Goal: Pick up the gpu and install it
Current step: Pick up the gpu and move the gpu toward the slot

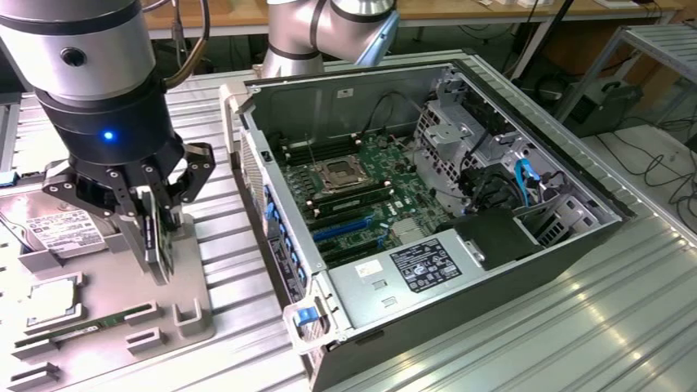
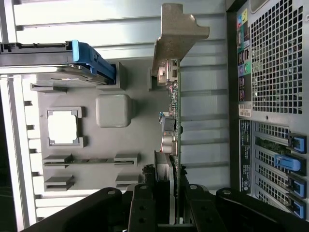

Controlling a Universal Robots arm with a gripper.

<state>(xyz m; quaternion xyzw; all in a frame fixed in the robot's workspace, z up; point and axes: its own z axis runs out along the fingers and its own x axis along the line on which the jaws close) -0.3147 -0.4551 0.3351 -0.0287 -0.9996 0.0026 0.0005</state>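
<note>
- Bright, even light from overhead all round; the ribbed metal table (image 1: 610,327) threw back white streaks of glare at the exterior view's near right.
- Inside the open computer case (image 1: 436,188), the walls shaded the board and the deeper corners sat dim.
- A small blue lamp (image 1: 107,135) glowed on the arm's dark wrist.
- From the wrist view, the table's slats burned out almost to plain white.
- The square chip (image 2: 63,128) in the grey tray (image 2: 116,159) washed out pale as well.
- The gpu (image 2: 176,96) caught a soft sheen on its silver bracket.
- The gripper (image 2: 169,193) showed as a near-black mass, its detail lost in shadow.
</note>
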